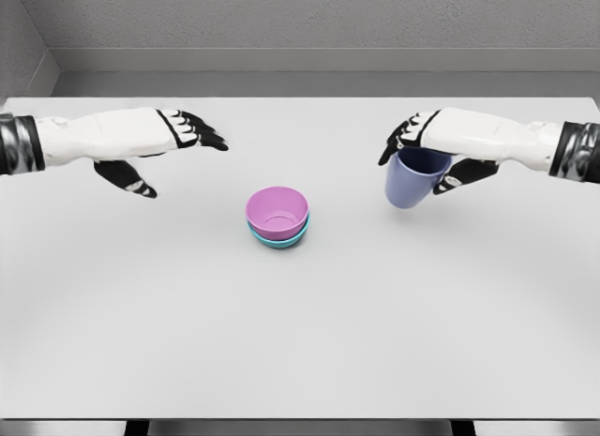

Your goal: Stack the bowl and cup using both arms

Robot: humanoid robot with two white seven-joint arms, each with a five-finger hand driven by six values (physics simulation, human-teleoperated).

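Blue cup [410, 182] in right hand's [433, 153] grasp

Left arm: white, enters from the left edge, forearm near level, dark cuff at the edge.
Left hand [155, 150]: empty, black fingers [202, 131] extended toward the right hand, thumb dropped below the palm.
Right arm: white, enters from the right edge, forearm sloping slightly up toward the hand.
Right hand [427, 150]: fingers and thumb curled around a blue cup [412, 181], which hangs beneath the palm.
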